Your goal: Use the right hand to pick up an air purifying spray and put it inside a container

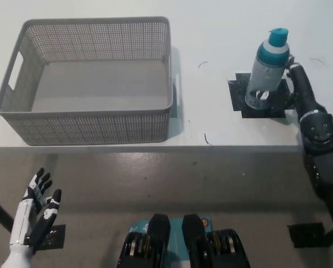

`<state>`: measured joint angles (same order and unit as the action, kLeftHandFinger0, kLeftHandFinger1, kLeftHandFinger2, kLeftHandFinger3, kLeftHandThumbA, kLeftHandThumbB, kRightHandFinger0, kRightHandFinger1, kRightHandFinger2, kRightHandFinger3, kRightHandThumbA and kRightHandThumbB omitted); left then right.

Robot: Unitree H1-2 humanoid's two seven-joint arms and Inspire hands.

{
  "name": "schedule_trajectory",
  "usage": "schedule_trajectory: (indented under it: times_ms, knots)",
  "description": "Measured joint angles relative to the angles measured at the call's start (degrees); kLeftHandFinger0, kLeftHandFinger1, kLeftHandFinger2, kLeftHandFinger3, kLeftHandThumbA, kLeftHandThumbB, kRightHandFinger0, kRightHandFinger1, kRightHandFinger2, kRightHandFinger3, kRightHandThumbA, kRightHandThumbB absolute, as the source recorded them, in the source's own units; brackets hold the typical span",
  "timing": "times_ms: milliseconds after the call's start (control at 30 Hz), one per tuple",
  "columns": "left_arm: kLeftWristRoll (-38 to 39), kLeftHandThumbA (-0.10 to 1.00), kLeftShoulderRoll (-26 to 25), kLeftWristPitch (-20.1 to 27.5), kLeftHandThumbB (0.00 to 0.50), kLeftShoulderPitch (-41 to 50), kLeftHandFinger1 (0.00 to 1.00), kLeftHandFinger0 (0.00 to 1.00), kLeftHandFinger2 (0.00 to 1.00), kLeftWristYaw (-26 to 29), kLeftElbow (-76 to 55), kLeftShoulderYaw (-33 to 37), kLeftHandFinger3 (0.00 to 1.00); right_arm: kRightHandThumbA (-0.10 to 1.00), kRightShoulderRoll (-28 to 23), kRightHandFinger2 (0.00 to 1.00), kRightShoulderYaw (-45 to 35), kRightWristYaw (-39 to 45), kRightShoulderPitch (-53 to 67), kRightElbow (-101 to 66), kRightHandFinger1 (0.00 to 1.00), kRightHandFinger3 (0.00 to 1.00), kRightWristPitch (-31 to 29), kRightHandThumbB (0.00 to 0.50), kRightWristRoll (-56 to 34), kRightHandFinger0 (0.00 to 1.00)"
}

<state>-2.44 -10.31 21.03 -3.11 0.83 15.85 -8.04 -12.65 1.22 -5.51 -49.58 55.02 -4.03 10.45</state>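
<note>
Presently I count one spray can [266, 66] and one basket [88, 131]. My right hand [292, 84] wraps the upright can on its dark mat [237, 92]; the basket sits well to its left. My left hand [35, 215] rests low, fingers spread, holding nothing.

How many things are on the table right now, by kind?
Spray can: 1, upright on the black patch, right hand around it
Grey basket: 1
Black patch: 1
Total: 3
The left hand hangs below the table, open.
</note>
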Motion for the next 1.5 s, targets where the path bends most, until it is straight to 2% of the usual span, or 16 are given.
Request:
schedule_trajectory:
  times_ms: [100,133,200,233,267,333,433,500,567,600,733,833,1067,1167,1367,1500]
  knots:
    - [0.0,0.59,0.0,0.0,0.159,0.0,0.96,0.78,1.00,0.2,0.0,0.0,1.00,0.75,0.2,1.00,0.4,-0.9,0.0,2.3,1.00,1.00,-0.7,0.500,0.3,1.00]
    - [-0.1,0.59,0.0,0.0,0.147,0.0,0.95,0.77,1.00,0.2,0.0,0.0,1.00,0.59,0.3,1.00,0.3,-1.1,0.0,2.8,1.00,1.00,-0.9,0.500,0.3,1.00]
    - [-0.1,0.59,0.0,0.0,0.156,0.0,0.94,0.76,1.00,0.2,0.0,0.0,1.00,0.13,0.6,1.00,0.2,-1.7,0.0,3.4,1.00,1.00,-1.2,0.440,0.2,1.00]
    - [-0.1,0.58,0.0,0.0,0.144,0.0,0.94,0.76,1.00,0.3,0.0,0.0,1.00,-0.05,1.1,0.83,-0.5,-2.4,0.0,3.4,0.81,0.91,-1.4,0.401,0.1,0.80]
    - [-0.1,0.58,0.0,0.0,0.148,0.0,0.95,0.76,1.00,0.3,0.0,0.0,1.00,-0.10,1.5,0.55,-1.1,-3.3,0.0,3.4,0.52,0.66,-1.7,0.381,-0.1,0.52]
    - [-0.2,0.57,0.1,0.0,0.137,0.0,0.95,0.77,1.00,0.3,0.0,0.0,1.00,-0.10,2.5,0.39,-2.6,-5.6,0.0,3.6,0.31,0.51,-2.3,0.394,-0.4,0.31]
    - [-0.3,0.51,0.1,0.0,0.119,0.0,0.94,0.77,1.00,0.3,0.0,0.0,1.00,-0.10,3.9,0.39,-5.2,-8.4,0.0,4.3,0.33,0.47,-4.0,0.426,-1.0,0.32]
    - [-0.4,0.47,0.1,0.0,0.135,-0.1,0.94,0.76,1.00,0.3,0.0,0.0,1.00,-0.10,4.5,0.39,-6.3,-10.0,0.0,4.5,0.33,0.48,-4.9,0.439,-1.3,0.33]
    - [-0.5,0.34,0.1,0.0,0.156,-0.3,0.92,0.75,0.99,0.4,0.1,0.0,1.00,-0.10,4.7,0.36,-6.9,-11.6,-0.1,4.4,0.27,0.46,-6.2,0.448,-1.5,0.29]
    - [-0.6,0.20,0.1,0.0,0.169,-0.4,0.91,0.75,0.98,0.4,0.1,0.0,1.00,-0.10,4.7,0.35,-7.0,-12.1,-0.1,4.4,0.25,0.47,-6.7,0.446,-1.5,0.27]
    - [-1.2,-0.08,0.1,0.0,0.207,-0.4,0.89,0.74,0.97,0.5,0.1,0.0,1.00,-0.10,4.7,0.37,-7.0,-14.4,-0.3,4.1,0.26,0.47,-8.6,0.440,-1.5,0.25]
    - [-1.5,-0.10,0.2,0.0,0.217,-0.4,0.89,0.74,0.97,0.8,0.1,-0.1,1.00,-0.10,4.7,0.35,-6.9,-15.8,-0.3,2.4,0.24,0.47,-8.8,0.433,-1.4,0.23]
    - [-1.7,-0.10,0.7,-0.1,0.212,-0.6,0.90,0.78,1.00,1.5,0.1,-0.2,1.00,-0.10,5.8,0.43,-6.9,-16.3,-0.5,-7.9,0.36,0.46,-8.7,0.399,-2.0,0.41]
    - [-1.7,-0.10,0.7,-0.1,0.212,-0.7,0.88,0.77,0.98,1.6,0.1,-0.2,1.00,-0.10,7.0,0.43,-6.4,-16.3,-1.1,-13.1,0.36,0.46,-8.0,0.395,-2.0,0.38]
    - [-2.0,-0.10,0.7,-0.2,0.205,-1.0,0.88,0.76,0.98,2.1,0.0,-0.2,1.00,-0.10,9.0,0.41,-4.0,-15.2,-6.7,-17.8,0.31,0.44,-6.4,0.433,-1.8,0.31]
    - [-2.5,-0.10,0.7,-0.2,0.202,-1.0,0.88,0.77,0.97,2.3,0.0,-0.2,1.00,-0.10,10.7,0.43,-2.1,-15.0,-11.0,-17.8,0.35,0.44,-4.7,0.433,-1.4,0.34]
